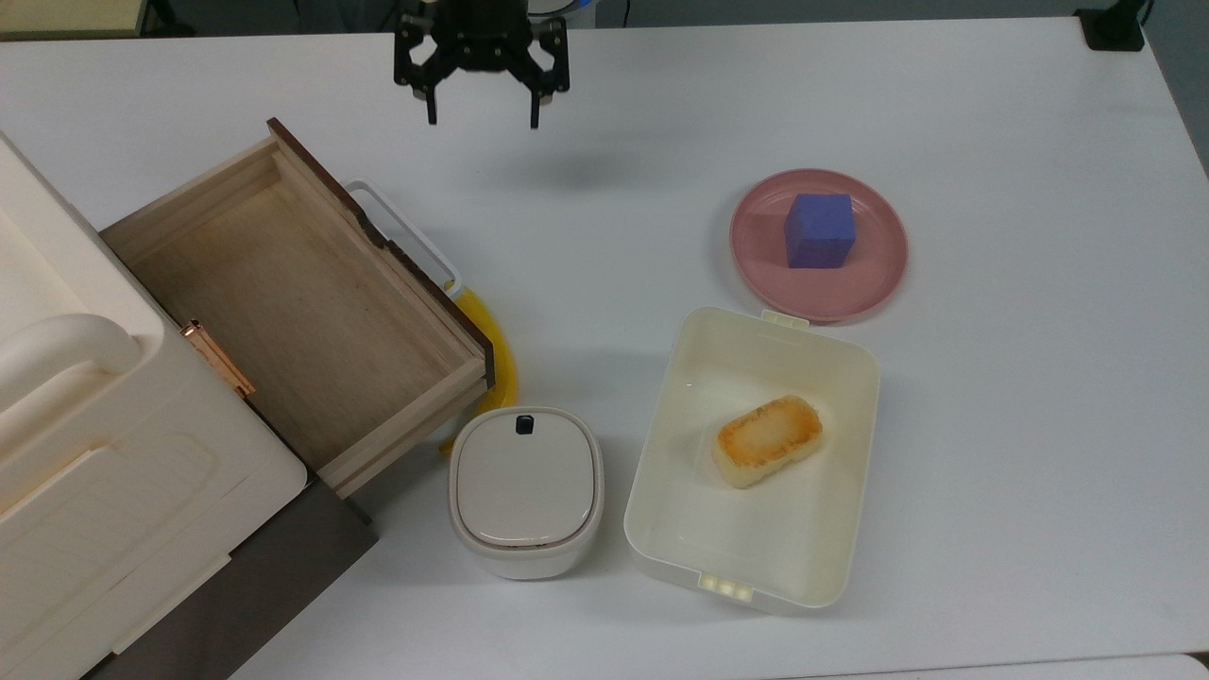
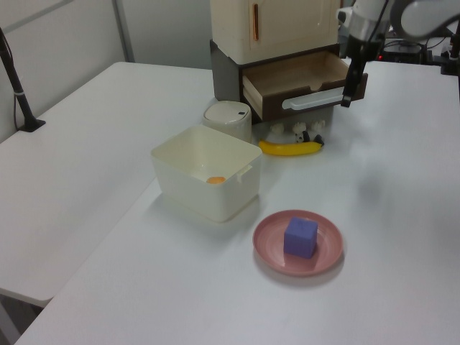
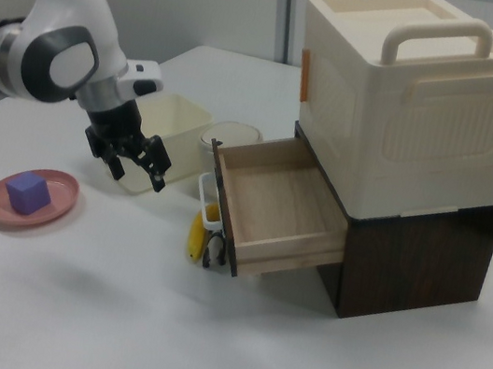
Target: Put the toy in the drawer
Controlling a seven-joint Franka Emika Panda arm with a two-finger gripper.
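Observation:
The toy point(image 2: 307, 134), a tiny black-and-white panda, stands on the table under the drawer's front, just behind the banana point(image 2: 290, 148); the right view shows the toy point(image 3: 213, 253) beside the banana's end. The drawer point(image 1: 283, 293) is pulled out of the dark base, its light-wood floor bare, with a white loop handle point(image 2: 315, 98) on its dark front. My gripper point(image 1: 482, 121) hangs open and empty above the table beyond the drawer's handle side. In the right view the gripper point(image 3: 140, 179) is left of the drawer point(image 3: 281, 205), apart from it.
The banana point(image 1: 498, 354) lies partly under the drawer front. A white lidded bin point(image 1: 525, 489) stands beside it. A cream tub point(image 1: 756, 538) holds a toasted bread piece point(image 1: 767, 440). A blue-purple cube point(image 1: 820, 229) sits on a pink plate point(image 1: 869, 274). A cream case point(image 3: 403, 97) tops the dark base.

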